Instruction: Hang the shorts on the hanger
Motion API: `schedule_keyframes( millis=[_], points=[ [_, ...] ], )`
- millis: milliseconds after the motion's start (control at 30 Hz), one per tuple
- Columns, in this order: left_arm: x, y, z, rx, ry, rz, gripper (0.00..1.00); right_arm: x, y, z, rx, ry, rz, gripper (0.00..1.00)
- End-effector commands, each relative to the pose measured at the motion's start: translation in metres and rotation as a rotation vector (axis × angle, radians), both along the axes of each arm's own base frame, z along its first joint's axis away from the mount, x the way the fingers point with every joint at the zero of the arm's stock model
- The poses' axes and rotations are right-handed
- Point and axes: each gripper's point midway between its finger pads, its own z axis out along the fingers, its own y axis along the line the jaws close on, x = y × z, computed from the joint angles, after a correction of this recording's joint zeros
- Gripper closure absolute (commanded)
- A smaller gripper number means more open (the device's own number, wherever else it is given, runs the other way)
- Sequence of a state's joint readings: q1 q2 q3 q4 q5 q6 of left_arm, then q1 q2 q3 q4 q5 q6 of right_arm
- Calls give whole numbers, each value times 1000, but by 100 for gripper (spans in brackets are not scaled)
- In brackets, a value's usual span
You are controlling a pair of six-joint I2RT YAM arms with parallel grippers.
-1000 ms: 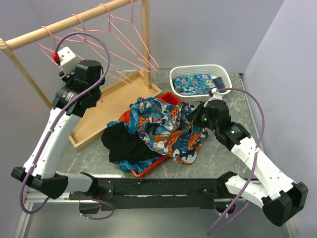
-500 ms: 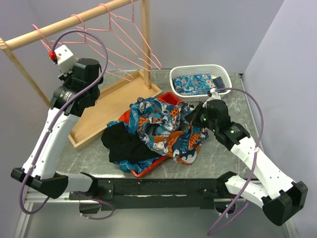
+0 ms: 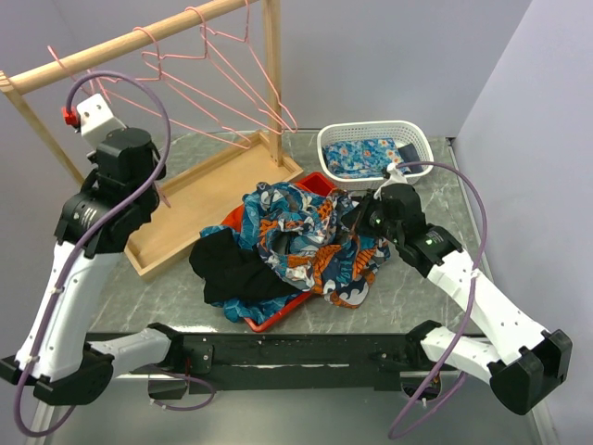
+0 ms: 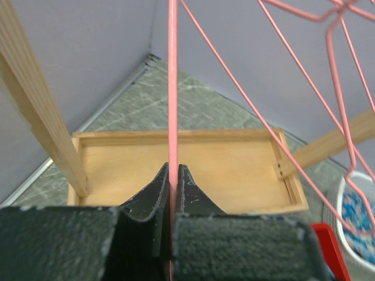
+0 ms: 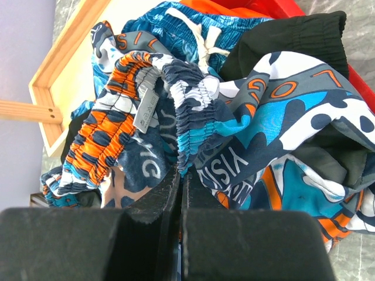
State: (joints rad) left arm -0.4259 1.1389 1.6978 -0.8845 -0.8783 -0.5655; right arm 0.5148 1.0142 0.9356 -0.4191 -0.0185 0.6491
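Top external view: finds the shorts [image 3: 310, 236] crumpled in a heap near the middle of the surface [image 3: 162, 295], draped over a red bin [image 3: 271, 322] and touching a black garment [image 3: 232, 267] on the left arm's side. Right wrist view: shows the right fingers [image 5: 169, 192] pressed together on a fold just below the gathered elastic waistband, pinching the printed fabric. Puts a white drawstring [image 5: 205, 38] farther up the pile, beyond that waistband. Left wrist view: shows the left fingers [image 4: 162, 187] closed on one thin wire of the hanger [image 4: 173, 88], pinching it upright above a wooden tray [image 4: 234, 170]. Places that arm raised at the far left, up by the wooden rail [image 3: 130, 42], well apart from the shorts. Leaves more pink hangers [image 3: 222, 65] hooked along the rail. Sets a white basket [image 3: 422, 139] holding a blue flowered cloth [image 3: 366, 156] at the far right, just beyond the right arm.
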Motion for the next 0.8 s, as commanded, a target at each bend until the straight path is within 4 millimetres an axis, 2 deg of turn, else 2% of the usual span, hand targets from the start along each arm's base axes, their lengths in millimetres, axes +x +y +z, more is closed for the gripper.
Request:
schedule_keyframes(
  millis=[0,167,300,567,767],
  points=[
    [-6,-19,0,8,10,-158,99,7,9,31,34,-77,10,100],
    [-25,-27,-2,-4,34,-266,99,6,11,31,35,-76,12,100],
    [-45,-24,0,-31,26,-290,99,6,13,28,32,-67,19,100],
    [-87,-4,9,-49,-3,-280,99,8,15,25,21,-69,7,100],
    [-113,-9,15,-60,-43,-393,99,8,19,22,17,-60,17,100]
  ],
)
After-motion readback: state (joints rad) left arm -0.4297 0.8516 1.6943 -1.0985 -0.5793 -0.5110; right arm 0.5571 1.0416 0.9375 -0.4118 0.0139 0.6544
